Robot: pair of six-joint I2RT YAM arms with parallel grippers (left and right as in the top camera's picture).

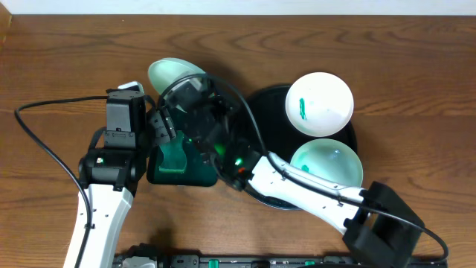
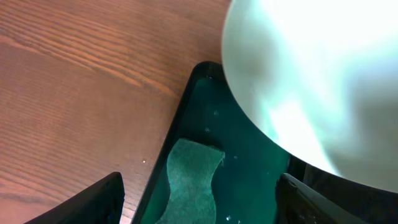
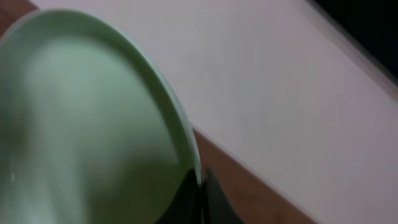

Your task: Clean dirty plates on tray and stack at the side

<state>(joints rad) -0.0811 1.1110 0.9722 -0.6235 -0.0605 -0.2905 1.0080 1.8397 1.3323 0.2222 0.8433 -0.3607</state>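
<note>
Right gripper [image 3: 200, 191] jaws pinch one plate [image 1: 172, 73] by its rim, over the far end of the green tray [image 2: 249, 143]. Left gripper [image 2: 199, 205] jaws wide, empty, above that tray's sponge [image 2: 189, 180]. I would seize the sponge squarely before wiping.

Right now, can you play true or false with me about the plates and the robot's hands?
1. Two plates lie on the black tray. True: the smeared plate and a pale plate.
2. The right gripper holds the smeared plate. False: it pinches the rim of a third plate, which is held tilted.
3. A sponge lies in the green tray. True.
4. The left gripper squeezes the sponge. False: its fingers stand apart above the sponge and hold nothing.
</note>
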